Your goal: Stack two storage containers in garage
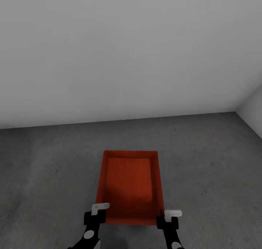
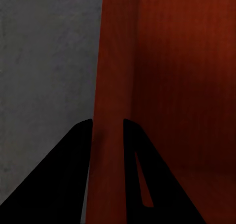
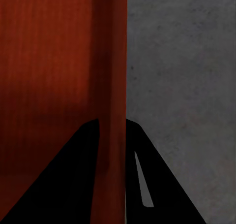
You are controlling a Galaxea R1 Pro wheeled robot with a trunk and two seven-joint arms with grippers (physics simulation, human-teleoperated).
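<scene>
One red-orange open-topped storage container (image 1: 129, 183) sits low in the head view over the dark grey concrete floor (image 1: 47, 168) of the garage. It is empty inside. My left gripper (image 1: 95, 215) is shut on its left wall near the near corner, and my right gripper (image 1: 167, 217) is shut on its right wall near the other near corner. In the left wrist view the thin wall (image 2: 110, 86) runs between the dark fingers (image 2: 73, 155). The right wrist view shows the same, with the wall (image 3: 112, 76) pinched between the fingers (image 3: 142, 155). Whether the container touches the floor I cannot tell.
A plain white wall (image 1: 123, 52) stands ahead, meeting the floor a short way beyond the container. A second white wall (image 1: 254, 110) closes the corner at the far right. Bare concrete spreads to both sides of the container.
</scene>
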